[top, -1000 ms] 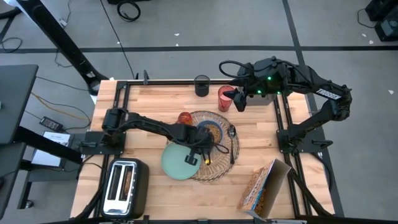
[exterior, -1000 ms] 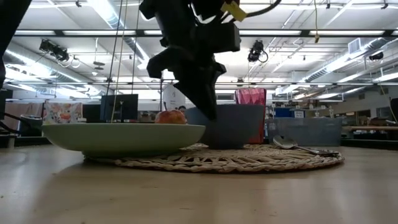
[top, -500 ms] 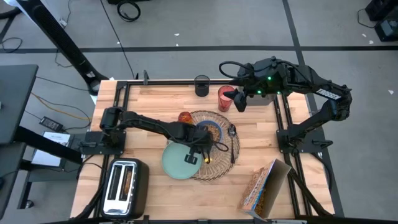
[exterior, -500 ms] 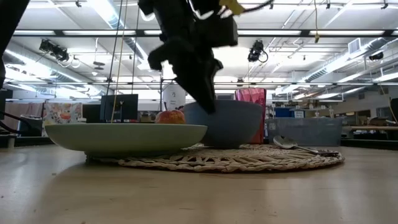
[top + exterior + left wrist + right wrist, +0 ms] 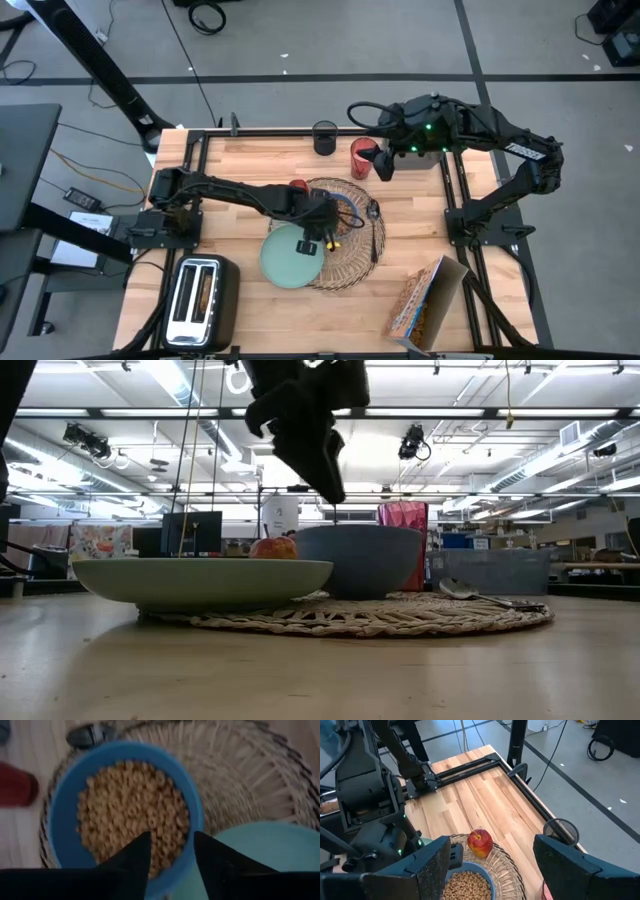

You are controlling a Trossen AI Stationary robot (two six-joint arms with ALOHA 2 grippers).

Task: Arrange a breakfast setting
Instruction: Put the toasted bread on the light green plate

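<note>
The round wicker placemat (image 5: pixel 362 248) lies mid-table. On it stands the blue bowl (image 5: pixel 345 208), full of cereal rings (image 5: pixel 132 810). The pale teal plate (image 5: pixel 285 262) rests partly on the mat's left edge. The dark spoon (image 5: pixel 373 214) lies on the mat's right part. The red apple (image 5: pixel 297 188) sits at the mat's far left rim. My left gripper (image 5: pixel 172 852) hovers open above the bowl's near rim (image 5: pixel 330 485), touching nothing. My right gripper (image 5: pixel 384 165) is open beside the translucent red cup (image 5: pixel 361 157).
The orange cereal box (image 5: pixel 425 300) stands open at the near right. A silver toaster (image 5: pixel 200 298) sits at the near left corner. A dark cup (image 5: pixel 324 137) stands at the far edge. Black rails (image 5: pixel 452 190) frame the table.
My left gripper has risen straight up from the bowl's rim and now hangs clear above it. The bowl stays on the placemat.
</note>
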